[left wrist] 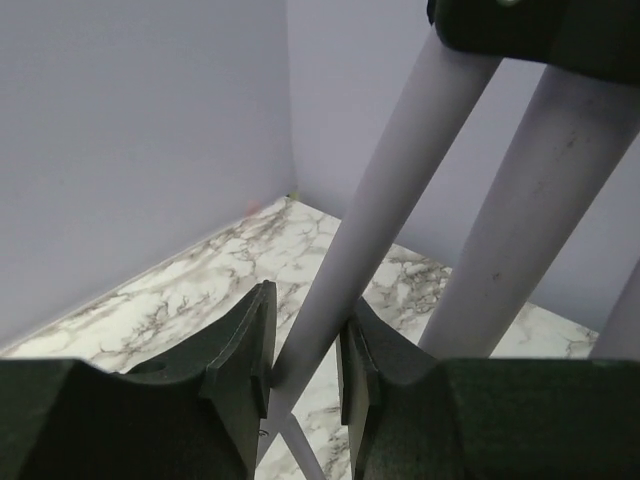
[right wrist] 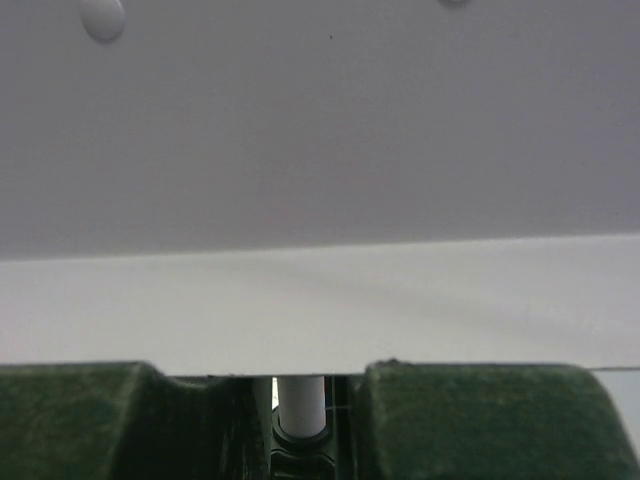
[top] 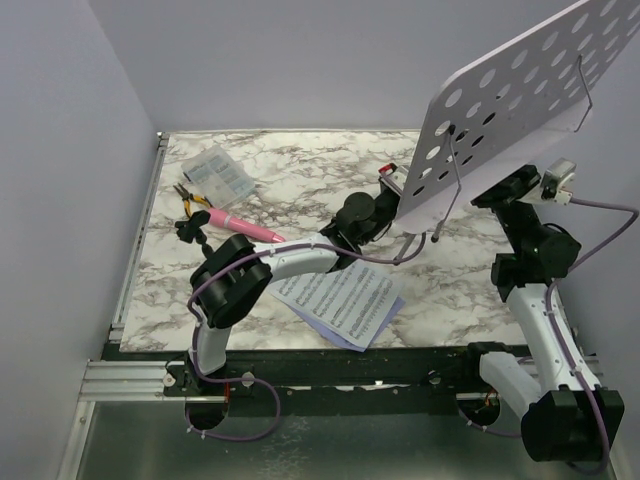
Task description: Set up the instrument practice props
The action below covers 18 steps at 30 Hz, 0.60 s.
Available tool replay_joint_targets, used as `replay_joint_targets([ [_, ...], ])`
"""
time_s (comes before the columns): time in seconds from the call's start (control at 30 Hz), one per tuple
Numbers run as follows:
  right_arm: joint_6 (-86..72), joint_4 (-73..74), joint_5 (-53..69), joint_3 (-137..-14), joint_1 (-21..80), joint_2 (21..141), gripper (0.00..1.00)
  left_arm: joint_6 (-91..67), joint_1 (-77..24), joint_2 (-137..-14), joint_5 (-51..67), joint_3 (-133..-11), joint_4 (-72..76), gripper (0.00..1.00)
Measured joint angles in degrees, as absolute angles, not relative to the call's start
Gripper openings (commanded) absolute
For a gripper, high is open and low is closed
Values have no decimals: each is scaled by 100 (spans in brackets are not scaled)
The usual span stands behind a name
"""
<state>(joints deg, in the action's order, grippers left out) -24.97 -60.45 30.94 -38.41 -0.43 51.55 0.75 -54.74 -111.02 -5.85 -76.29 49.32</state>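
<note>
Our left gripper (left wrist: 307, 318) has its two dark fingers (left wrist: 243, 365) closed around a pale tripod leg (left wrist: 400, 190). The leg fills the gap between them, slanting up to a black hub (left wrist: 540, 30) where two more legs meet. Our right gripper (right wrist: 300, 372) is closed narrowly on the stand's slim centre tube (right wrist: 298, 400), right under the lower lip of the desk.

From above, both grippers sit beneath the lavender perforated music-stand desk (top: 520, 120). It is tilted and raised over the right side of the marble-patterned table (top: 300, 170), toward the far right corner. We cannot tell whether the tripod's feet touch the table.

The printed sheet-music pages (top: 345, 300) lie flat at the middle of the near edge, partly under our left forearm. The pink microphone (top: 245, 227) lies near the left edge, one end just beside the small black mic stand (top: 192, 228). Further toward the far left corner lie the orange-handled pliers (top: 192, 200), and just beyond them the clear plastic compartment box (top: 218, 178).
</note>
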Motion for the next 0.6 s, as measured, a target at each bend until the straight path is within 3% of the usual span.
replay_joint_targets([
  [0.13,-2482,-5857,3116,-4082,-36,5203,1,285,-5378,-11126,-550,-7555,5308,0],
  [0.6,-2187,-5299,3249,-4576,-8,5706,1,692,-5009,-11893,30,-7758,5798,0],
])
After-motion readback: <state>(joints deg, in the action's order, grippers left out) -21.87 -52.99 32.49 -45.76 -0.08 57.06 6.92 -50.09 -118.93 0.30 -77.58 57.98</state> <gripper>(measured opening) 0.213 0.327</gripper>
